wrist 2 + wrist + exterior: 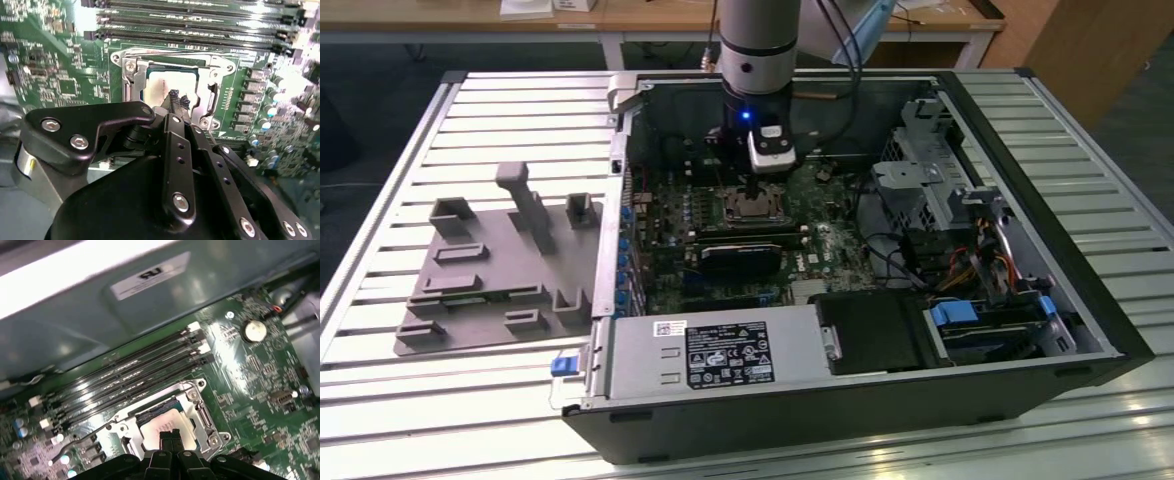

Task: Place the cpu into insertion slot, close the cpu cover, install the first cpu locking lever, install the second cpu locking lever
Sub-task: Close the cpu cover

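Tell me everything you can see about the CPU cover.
The cpu cover is a thin, silvery metal frame with a large square window. It lies flat on the green motherboard, framing the cpu, whose grey face shows through the window. The hand, fingers together, is poised over that window. Whether it touches anything can't be judged.

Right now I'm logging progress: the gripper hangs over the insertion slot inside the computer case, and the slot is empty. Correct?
Not empty. In the first wrist view the cpu sits in the insertion slot, its silver face showing through the cpu cover's window. The gripper does hang over the slot, inside the computer case.
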